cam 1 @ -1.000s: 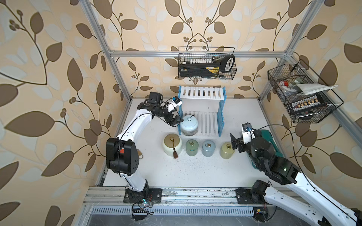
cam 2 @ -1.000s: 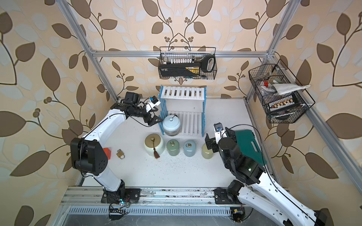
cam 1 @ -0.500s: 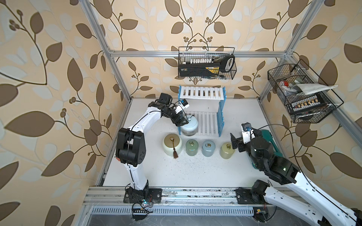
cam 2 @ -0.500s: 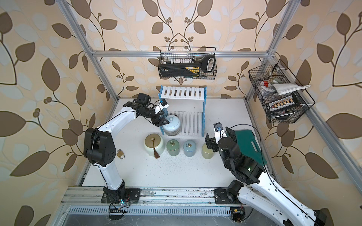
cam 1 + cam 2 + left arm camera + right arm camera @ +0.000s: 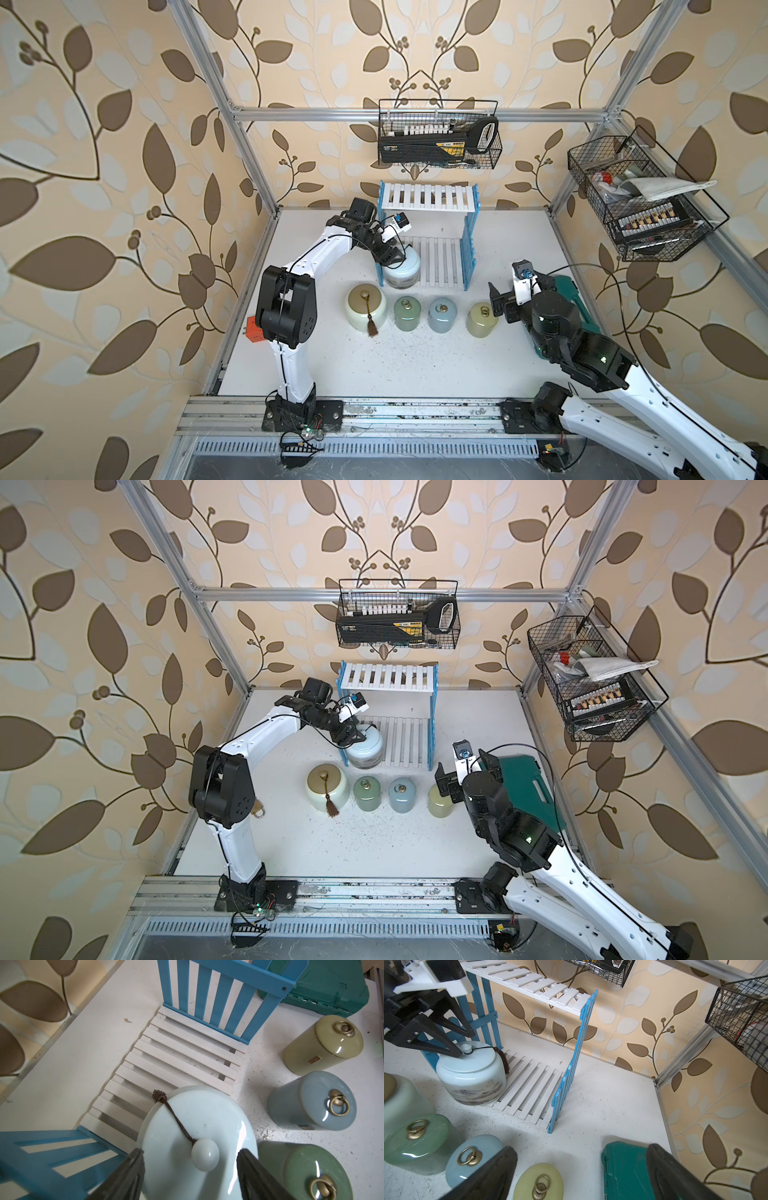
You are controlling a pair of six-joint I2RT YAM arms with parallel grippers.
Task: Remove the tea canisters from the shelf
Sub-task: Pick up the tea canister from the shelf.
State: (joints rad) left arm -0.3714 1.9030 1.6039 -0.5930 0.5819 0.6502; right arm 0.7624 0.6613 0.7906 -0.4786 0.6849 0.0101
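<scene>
The shelf point(image 5: 428, 197) point(image 5: 386, 675) stands at the back, its top board bare. A pale blue tea canister point(image 5: 402, 270) point(image 5: 197, 1122) point(image 5: 471, 1076) sits on the front left corner of the lower board point(image 5: 176, 1053). My left gripper point(image 5: 392, 259) point(image 5: 190, 1152) point(image 5: 464, 1045) hangs over its lid, open, one finger on each side of the knob without touching it. On the table in front stand the cream tasselled canister point(image 5: 365, 307), the sage green point(image 5: 407, 313), the grey-blue point(image 5: 442, 313) and the yellow-green point(image 5: 482, 320) point(image 5: 538, 1182). My right gripper point(image 5: 519, 293) point(image 5: 580, 1148) is open and empty beside the yellow-green one.
A dark green case point(image 5: 569, 291) point(image 5: 625, 1172) lies under my right arm at the table's right edge. Black wire baskets hang on the back wall point(image 5: 438, 137) and right wall point(image 5: 640, 199). A small orange object point(image 5: 254, 328) sits by my left arm's base.
My left arm swung right to the shelf's front left corner and came down over the pale blue canister's lid, its jaws narrowing around the knob. The right arm stayed still.
</scene>
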